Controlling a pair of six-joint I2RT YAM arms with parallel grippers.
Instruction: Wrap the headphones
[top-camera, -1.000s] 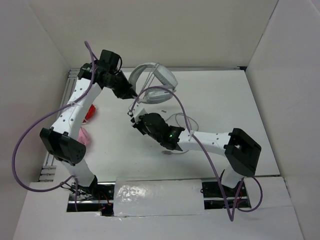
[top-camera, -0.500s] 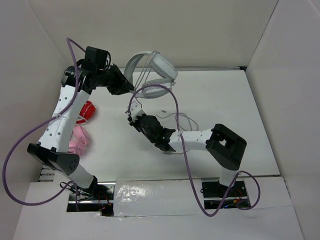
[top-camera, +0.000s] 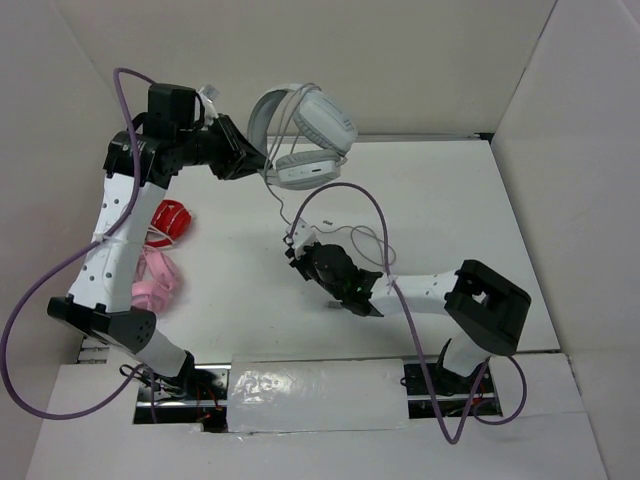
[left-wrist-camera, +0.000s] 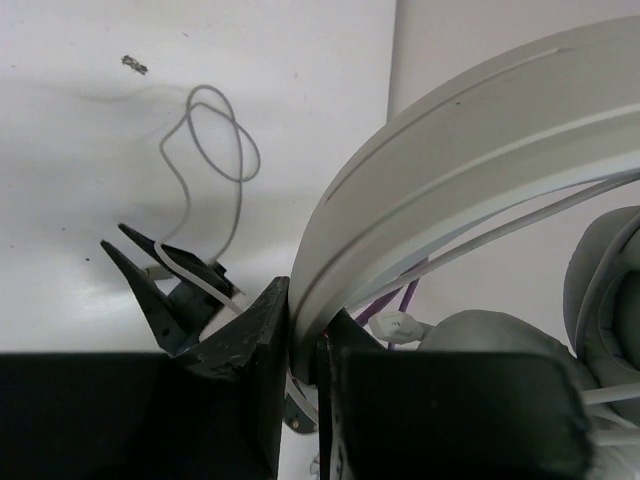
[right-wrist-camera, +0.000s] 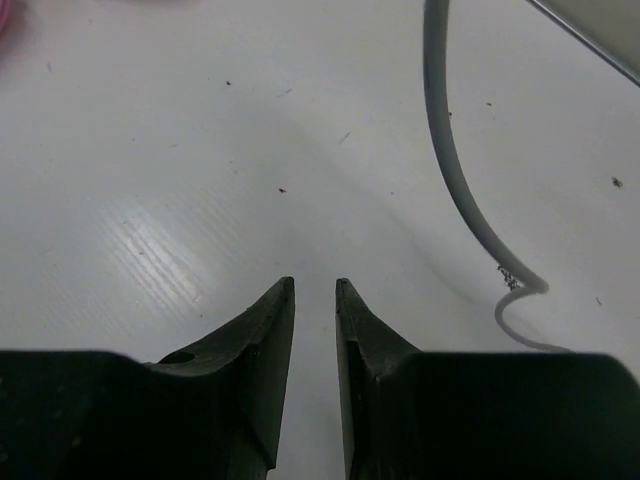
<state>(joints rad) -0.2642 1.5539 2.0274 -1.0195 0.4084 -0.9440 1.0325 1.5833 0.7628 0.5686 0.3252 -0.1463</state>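
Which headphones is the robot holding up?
The grey-white headphones, pinched by the headband in the left gripper; the red headphones and pink headphones lie on the table.

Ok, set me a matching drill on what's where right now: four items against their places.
1 grey headphones
2 red headphones
3 pink headphones
4 right pincer

A on the table, far left, farther back
B holding nothing, over the table
C raised, headband clamped in the left pincer
D on the table, far left, nearer the arm bases

Pairs: 1-C, 2-A, 3-D, 4-B
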